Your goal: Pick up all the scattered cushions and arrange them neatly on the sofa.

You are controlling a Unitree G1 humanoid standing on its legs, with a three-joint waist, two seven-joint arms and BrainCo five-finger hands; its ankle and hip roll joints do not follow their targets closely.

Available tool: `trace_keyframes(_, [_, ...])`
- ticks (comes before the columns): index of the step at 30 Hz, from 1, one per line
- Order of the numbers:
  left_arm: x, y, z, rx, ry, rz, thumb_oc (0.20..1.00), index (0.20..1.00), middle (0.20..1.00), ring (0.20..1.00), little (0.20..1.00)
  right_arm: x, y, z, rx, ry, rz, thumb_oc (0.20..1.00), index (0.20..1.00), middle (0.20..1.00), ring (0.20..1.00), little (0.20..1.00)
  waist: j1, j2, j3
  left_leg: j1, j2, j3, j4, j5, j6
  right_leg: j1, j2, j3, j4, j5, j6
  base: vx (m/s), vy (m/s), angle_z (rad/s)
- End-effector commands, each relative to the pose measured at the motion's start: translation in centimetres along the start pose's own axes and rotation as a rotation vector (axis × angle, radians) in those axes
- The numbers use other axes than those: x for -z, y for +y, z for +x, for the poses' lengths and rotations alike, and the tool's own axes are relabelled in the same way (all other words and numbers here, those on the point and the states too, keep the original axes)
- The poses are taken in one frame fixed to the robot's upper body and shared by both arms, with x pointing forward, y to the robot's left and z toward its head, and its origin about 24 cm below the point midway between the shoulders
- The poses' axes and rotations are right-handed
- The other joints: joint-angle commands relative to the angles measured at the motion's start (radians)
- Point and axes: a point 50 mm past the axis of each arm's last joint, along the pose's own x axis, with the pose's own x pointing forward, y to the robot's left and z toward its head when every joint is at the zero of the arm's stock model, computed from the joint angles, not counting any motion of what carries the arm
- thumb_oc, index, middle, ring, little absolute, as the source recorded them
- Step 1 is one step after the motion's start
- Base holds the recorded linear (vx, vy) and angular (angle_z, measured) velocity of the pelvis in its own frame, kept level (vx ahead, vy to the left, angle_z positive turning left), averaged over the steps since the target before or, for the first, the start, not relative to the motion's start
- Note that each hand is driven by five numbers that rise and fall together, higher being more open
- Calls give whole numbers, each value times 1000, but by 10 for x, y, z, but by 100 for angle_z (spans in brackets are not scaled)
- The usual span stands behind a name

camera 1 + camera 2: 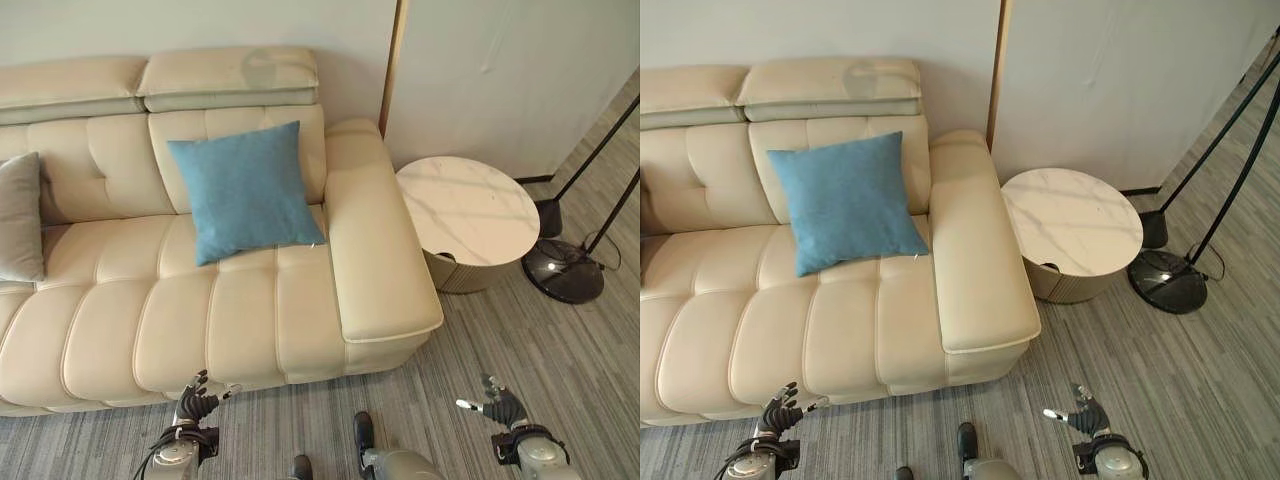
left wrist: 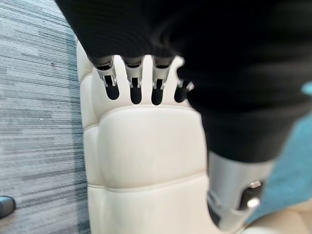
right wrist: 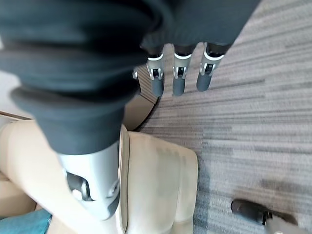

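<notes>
Blue cushion (image 1: 245, 190) leans upright on your cream sofa (image 1: 150, 320) at frame centre, grey cushion (image 1: 20, 217) at left edge; left hand (image 1: 194, 404) and right hand (image 1: 497, 405) hang low, fingers relaxed, empty.

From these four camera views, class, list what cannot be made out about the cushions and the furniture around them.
- Grey cushion: cut off by the left eye view's left edge.
- Blue cushion: in the left wrist view, mostly hidden behind the left robot hand and its cover.
- Floor lamp: its top runs out of frame.
- Round marble-top side table: in the right wrist view, mostly hidden by the right robot hand.
</notes>
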Motion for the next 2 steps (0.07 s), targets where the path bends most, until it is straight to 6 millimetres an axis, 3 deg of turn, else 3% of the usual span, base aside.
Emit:
trace_keyframes(1, [0, 28, 0, -75, -7, 34, 1000, 1000, 1000, 1000, 1000, -9, -1, 1, -5, -49, -4, 1000, 1000, 1000, 1000, 1000, 3, -27, -47, -63, -19, -4, 32, 0, -40, 114, -34, 2, 16, -143, 86, 27, 48, 4])
trace_keyframes(2, [1, 28, 0, -76, 0, 45, 1000, 1000, 1000, 1000, 1000, -10, 0, 2, -10, -48, -8, 1000, 1000, 1000, 1000, 1000, 4, -27, -50, -57, -19, -3, 27, 1, -39, 119, -35, 3, 16, -142, 88, 27, 49, 4])
